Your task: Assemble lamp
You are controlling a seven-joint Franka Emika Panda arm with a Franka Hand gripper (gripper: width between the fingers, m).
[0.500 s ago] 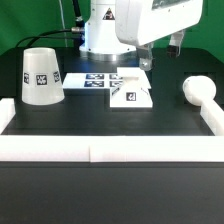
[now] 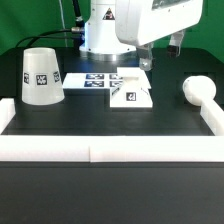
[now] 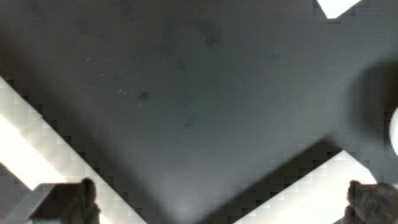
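Note:
The white cone shade (image 2: 40, 77) stands on the black table at the exterior view's left, with a tag facing the camera. The flat square base (image 2: 131, 92) lies near the middle. The rounded bulb (image 2: 197, 90) lies at the exterior view's right, by the side rail. My gripper (image 2: 175, 42) hangs high above the table, in front of the base and the bulb, touching nothing. In the wrist view the gripper (image 3: 217, 205) is open and empty. Its dark fingertips (image 3: 63, 203) stand far apart over the white rails.
The marker board (image 2: 100, 80) lies flat behind the base. White border rails (image 2: 110, 150) run along the front and both sides; two show as pale bands (image 3: 45, 125) in the wrist view. The arm's white body (image 2: 105, 25) stands at the back.

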